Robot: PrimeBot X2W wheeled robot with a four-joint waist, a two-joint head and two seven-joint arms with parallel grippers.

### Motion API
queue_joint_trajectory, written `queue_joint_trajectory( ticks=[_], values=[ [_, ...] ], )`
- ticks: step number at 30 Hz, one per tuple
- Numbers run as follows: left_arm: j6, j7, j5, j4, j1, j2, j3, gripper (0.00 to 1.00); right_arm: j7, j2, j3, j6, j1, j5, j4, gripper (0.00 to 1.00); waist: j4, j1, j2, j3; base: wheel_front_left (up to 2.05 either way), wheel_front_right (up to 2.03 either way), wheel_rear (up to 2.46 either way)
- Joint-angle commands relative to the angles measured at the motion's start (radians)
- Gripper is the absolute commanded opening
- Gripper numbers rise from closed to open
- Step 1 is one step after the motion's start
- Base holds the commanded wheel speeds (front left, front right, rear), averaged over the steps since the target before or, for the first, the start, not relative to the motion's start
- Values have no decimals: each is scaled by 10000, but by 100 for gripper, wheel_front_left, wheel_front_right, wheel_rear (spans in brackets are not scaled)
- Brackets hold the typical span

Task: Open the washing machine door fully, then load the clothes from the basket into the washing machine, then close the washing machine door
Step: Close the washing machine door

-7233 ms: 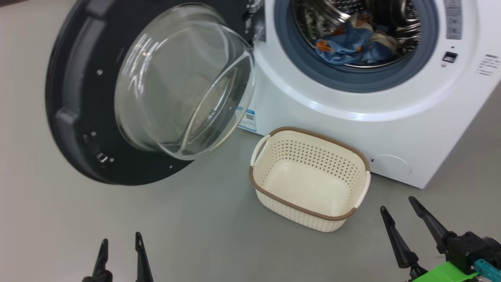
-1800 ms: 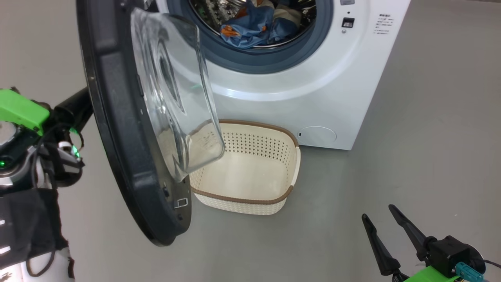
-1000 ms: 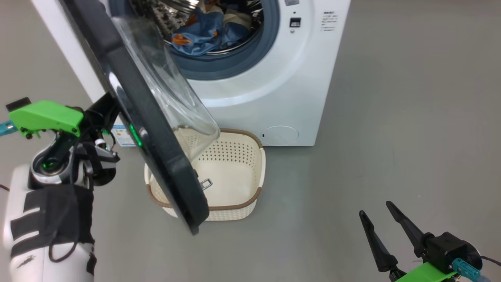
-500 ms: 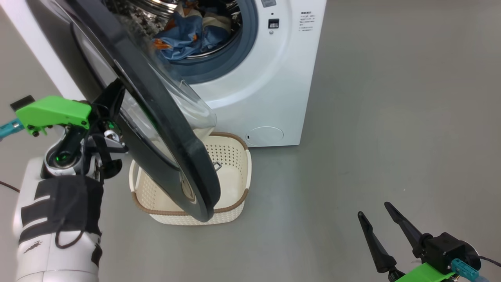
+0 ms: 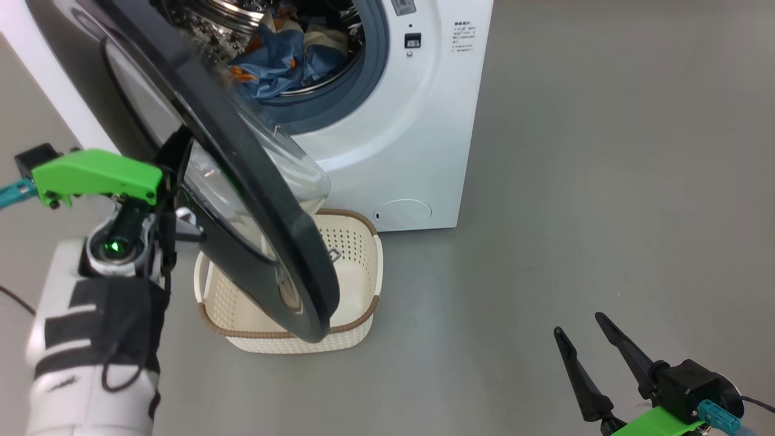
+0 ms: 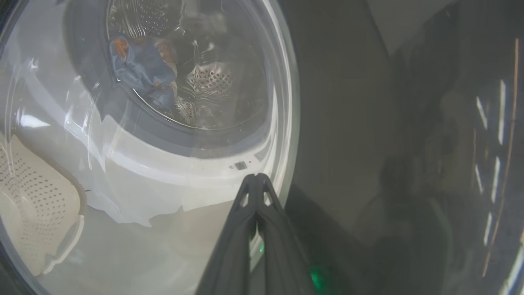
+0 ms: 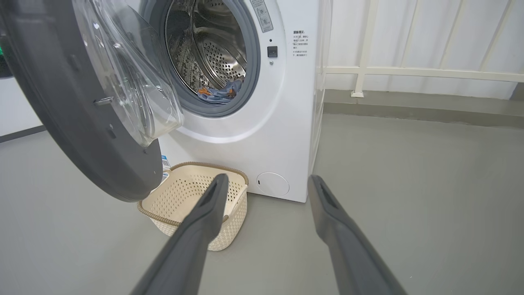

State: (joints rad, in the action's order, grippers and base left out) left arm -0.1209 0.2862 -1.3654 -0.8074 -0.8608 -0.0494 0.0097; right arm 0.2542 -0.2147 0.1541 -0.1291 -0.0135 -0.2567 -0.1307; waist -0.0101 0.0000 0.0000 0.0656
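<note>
The washing machine door (image 5: 242, 181) stands partly open. In the head view it is seen almost edge-on, its dark rim running as a long diagonal from the upper left of the frame down to the lower centre. Its glass bowl bulges to the right, toward the drum opening of the washing machine (image 5: 412, 121) at the top centre. In the right wrist view the door fills the upper left, inner face turned right.

The left gripper (image 6: 256, 180) has its two fingers pressed together with nothing between them, tips at the door's outer side by the edge of the window. The right gripper (image 5: 578, 324) sits at the lower right of the head view, fingers spread apart and empty, well clear of the machine.

The clothes (image 5: 278, 51) lie in the drum. The basket (image 5: 357, 324) stands on the floor below the opening, partly behind the door's lower edge
</note>
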Motion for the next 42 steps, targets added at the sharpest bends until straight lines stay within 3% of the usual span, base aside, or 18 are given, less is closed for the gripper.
queue_joint_trajectory(
  ticks=[1,9,16,17,18,19,27,32,36,42],
  values=[
    [-95,-85,135,413,20,-376,73,0,76,-62,186,-16,257,-20,193,100,17,0,0,-42,0,0,0],
    [-96,-1765,1793,1465,1504,-997,-1041,0,76,91,28,-16,2,29,230,100,182,0,0,-222,0,0,0],
    [-97,-3184,3287,2189,2909,-1383,-1939,51,76,88,-220,-16,-205,77,294,100,341,0,0,-321,0,0,0],
    [-97,-3410,3415,2295,3106,-1383,-1985,76,76,85,-257,-16,-228,87,304,100,354,0,0,-337,0,0,0],
    [-75,-3658,3665,2378,3308,-1439,-2088,94,76,85,-295,-16,-250,97,315,100,363,0,0,-357,0,0,0],
    [-5,-3933,4039,2446,3514,-1528,-2264,100,76,83,-328,-16,-272,104,323,100,367,0,0,-369,0,0,0],
    [1154,-5385,6414,2467,4766,-1429,-3169,100,76,71,-587,-16,-369,148,325,100,417,0,0,-284,0,0,0],
    [1873,-5474,8314,3121,5384,-1280,-2859,100,76,65,-741,-16,-376,150,333,100,453,0,0,-174,0,0,0],
    [1864,-5476,9449,3754,6061,-1037,-2479,100,76,67,-810,-16,-428,150,322,100,463,0,0,-193,0,0,0],
    [1649,-5478,10313,4202,6867,-652,-1891,100,76,58,-792,-16,-469,140,272,100,406,0,0,-283,0,0,0]
  ],
)
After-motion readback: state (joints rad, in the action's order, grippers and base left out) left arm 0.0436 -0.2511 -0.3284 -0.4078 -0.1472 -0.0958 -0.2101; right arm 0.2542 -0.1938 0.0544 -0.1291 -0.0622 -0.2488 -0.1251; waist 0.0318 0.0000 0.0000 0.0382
